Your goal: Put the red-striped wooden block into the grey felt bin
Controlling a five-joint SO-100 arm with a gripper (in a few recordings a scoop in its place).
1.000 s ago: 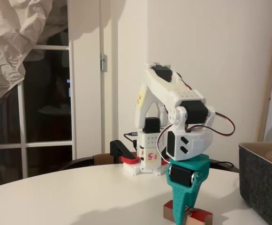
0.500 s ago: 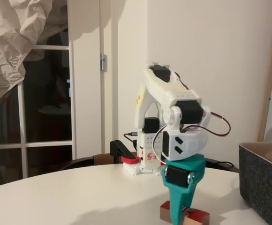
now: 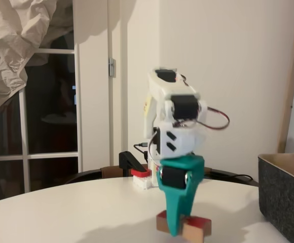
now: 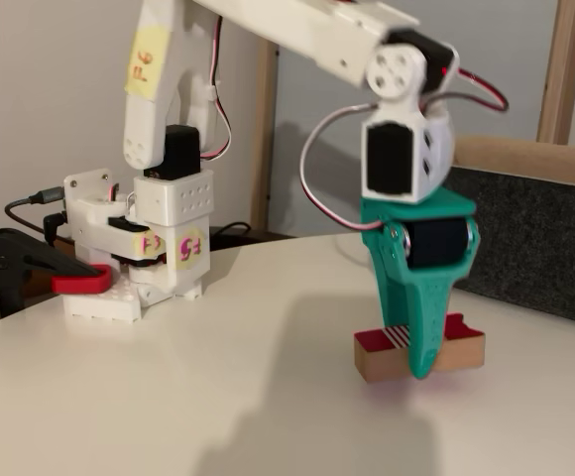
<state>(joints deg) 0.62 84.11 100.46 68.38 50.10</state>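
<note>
Both fixed views show, at the left, a red-and-black clamp [image 4: 40, 273] by the white arm base [image 4: 144, 243]. Rightward, the teal gripper [image 4: 421, 362] points down, its fingers closed around the red-striped wooden block [image 4: 382, 355], which is held just above the round white table [image 4: 169, 397]. Well apart at the right edge stands the grey felt bin [image 3: 286, 195].

1. A white arm [image 4: 297, 30] reaches out from its base and bends sharply down at the wrist.
2. Its teal gripper [image 4: 421, 367] points down at a slant, fingers closed around the red-striped wooden block [image 4: 382, 355].
</note>
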